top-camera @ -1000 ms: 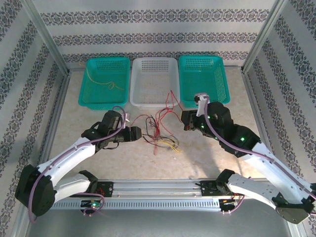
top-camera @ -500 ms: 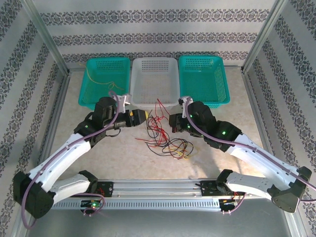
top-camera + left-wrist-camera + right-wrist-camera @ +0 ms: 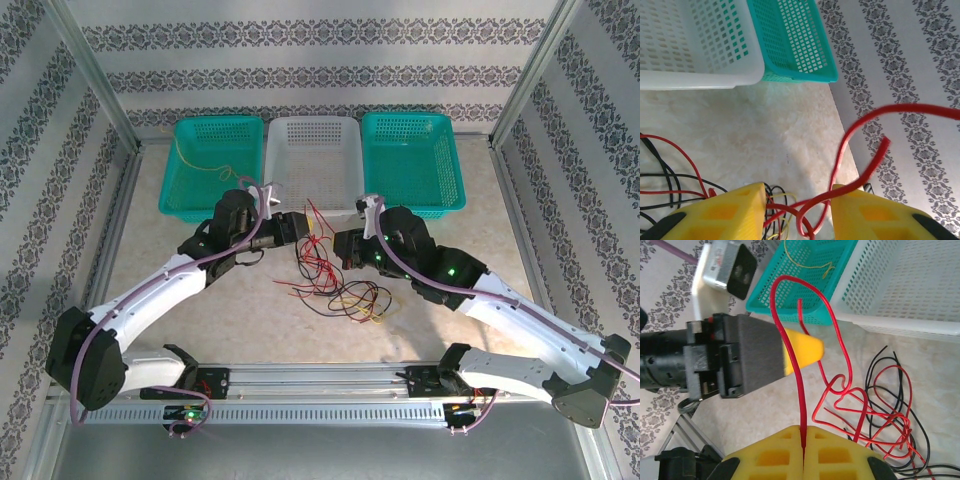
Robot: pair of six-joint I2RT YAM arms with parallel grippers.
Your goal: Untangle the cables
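**Red cable strung between both grippers, in front of the white basket**

The cables (image 3: 335, 285) lie in a loose knot of red, black and yellow on the table (image 3: 250, 310), just in front of the white basket (image 3: 312, 121). One red cable (image 3: 801, 410) rises out of the knot toward the basket's near rim.

The right gripper (image 3: 804, 436) sits just in front of that rim. Its jaws are pressed fully together on the red cable, which is pinched in the seam between the pads. We judge that it acts as an anchor, holding the strand up clear of the heap.

The left gripper (image 3: 799, 197) faces it from nearer the basket's left corner. Its jaws are partly apart, and a loop of the same red cable runs through the gap. We see nothing pinched there. We take this as setting up a second hold, so the strand can be drawn free of the black ones.

A yellow cable (image 3: 805, 263) lies alone in the teal basket (image 3: 218, 122) left of the white one, which suggests freed cables belong in baskets.
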